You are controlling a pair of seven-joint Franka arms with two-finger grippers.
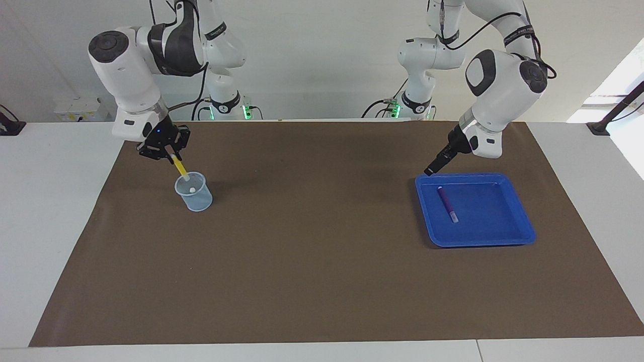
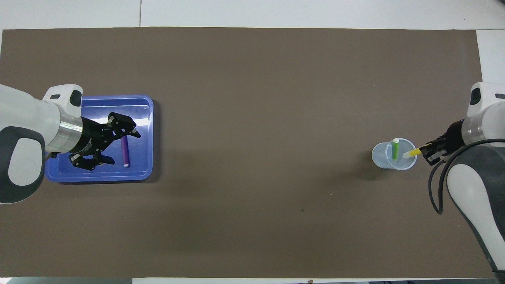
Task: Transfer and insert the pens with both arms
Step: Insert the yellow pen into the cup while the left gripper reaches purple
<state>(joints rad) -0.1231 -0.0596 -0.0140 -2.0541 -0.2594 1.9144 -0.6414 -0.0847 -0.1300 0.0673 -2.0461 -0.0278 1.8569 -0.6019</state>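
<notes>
Yellow pen (image 1: pixel 179 169) is pinched in the right gripper (image 1: pixel 171 156), its pale tip at the clear cup's (image 1: pixel 193 192) rim; a green pen (image 2: pixel 395 148) stands inside. Left gripper (image 2: pixel 114 146), fingers spread, hovers over the blue tray (image 1: pixel 483 236) holding the purple pen (image 1: pixel 447 203).

We hold our right claw (image 1: pixel 172 157) shut, wrist tilted down toward the right arm's end of the table, arm bent at the elbow. Our left claw (image 2: pixel 111 144) is raised with fingers (image 2: pixel 132 133) spread wide, wrist angled steeply down, forearm reaching out from a high elbow.
</notes>
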